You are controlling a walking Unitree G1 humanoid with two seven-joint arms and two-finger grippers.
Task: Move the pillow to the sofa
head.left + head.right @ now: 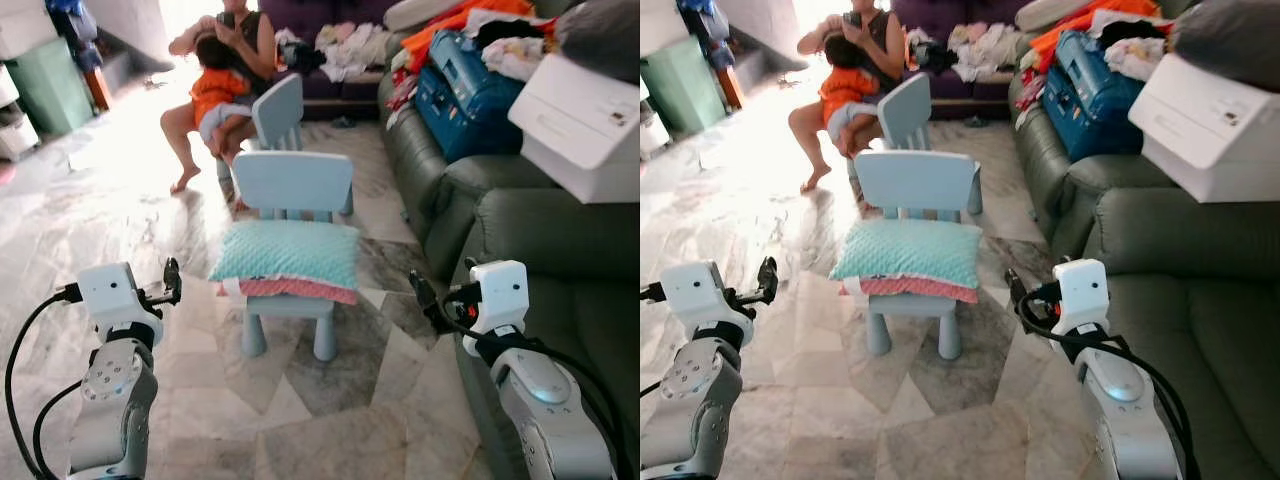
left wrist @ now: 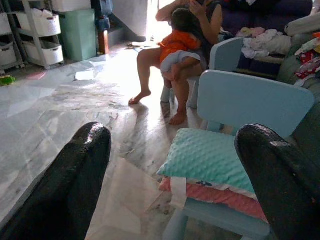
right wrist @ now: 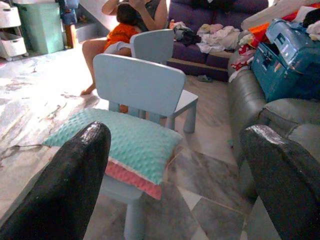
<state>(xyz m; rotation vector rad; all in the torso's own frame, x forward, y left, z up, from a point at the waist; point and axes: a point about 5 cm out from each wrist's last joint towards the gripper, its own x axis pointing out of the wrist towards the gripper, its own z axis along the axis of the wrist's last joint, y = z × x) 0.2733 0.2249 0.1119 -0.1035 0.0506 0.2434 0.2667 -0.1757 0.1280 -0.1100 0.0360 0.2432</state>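
The pillow, teal and dimpled on top with a pink underside, lies flat on the seat of a small light-blue child's chair in the middle of the floor. To its right stands the grey-green sofa, whose near seat cushion is bare. My left gripper hovers left of the chair at about seat height, open and holding nothing. My right gripper hangs between the chair and the sofa, also open and holding nothing. In both wrist views the black fingers stand wide apart with the pillow ahead of them.
Behind the chair a person holding a child sits on a second blue chair. The sofa's far end carries a blue suitcase, a white box and clothes. A green bin stands far left on the marble floor.
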